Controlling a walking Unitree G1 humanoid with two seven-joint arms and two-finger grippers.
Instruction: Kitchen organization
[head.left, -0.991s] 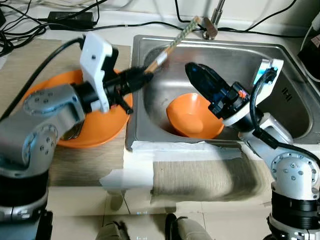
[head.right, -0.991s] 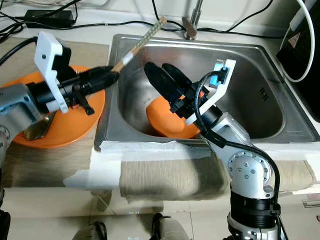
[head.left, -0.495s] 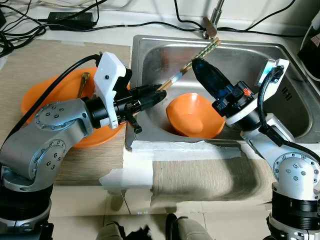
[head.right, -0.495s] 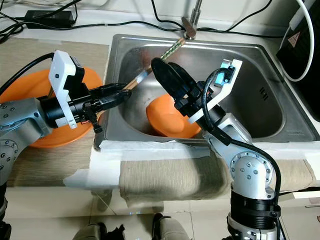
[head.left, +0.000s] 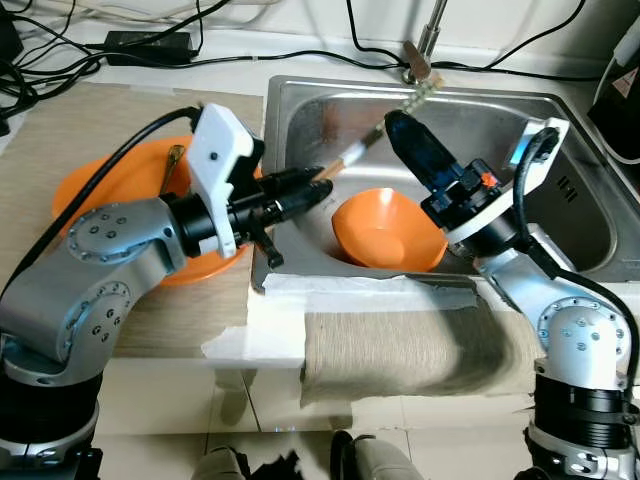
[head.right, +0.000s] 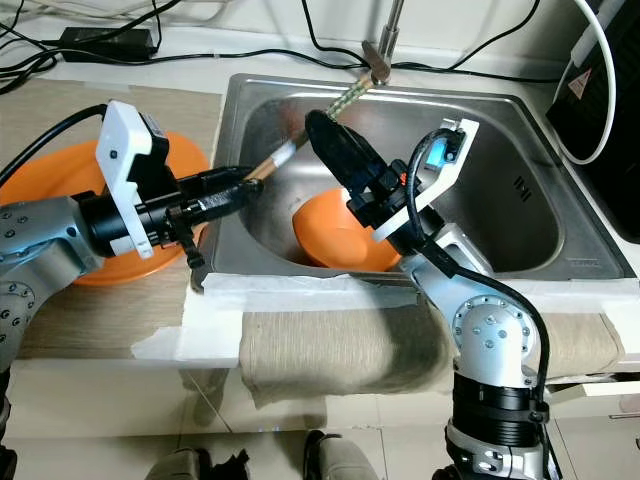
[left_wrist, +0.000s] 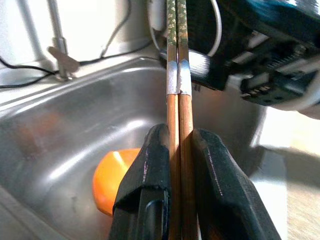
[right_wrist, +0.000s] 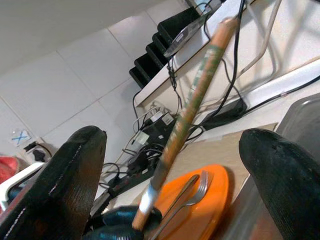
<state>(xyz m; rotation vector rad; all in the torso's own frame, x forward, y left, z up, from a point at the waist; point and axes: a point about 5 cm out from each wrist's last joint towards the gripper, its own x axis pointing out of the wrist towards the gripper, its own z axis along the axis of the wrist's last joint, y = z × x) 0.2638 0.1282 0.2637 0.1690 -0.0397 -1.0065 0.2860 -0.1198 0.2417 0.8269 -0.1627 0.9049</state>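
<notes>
The left pincer (head.left: 318, 189) pinches the chopsticks (head.left: 382, 130) by their plain lower end, their long axis slanting up over the sink (head.left: 560, 130) toward the tap. The right pincer (right_wrist: 170, 165), fingers spread wide, sits above the orange bowl (head.left: 385, 232) with the sticks' patterned tips between its fingers, untouched.

chopsticks (left_wrist: 178, 75): 2 | bowl (head.left: 388, 230): 1 | plate (head.left: 110, 185): 1 | fork (right_wrist: 186, 199): 1
</notes>
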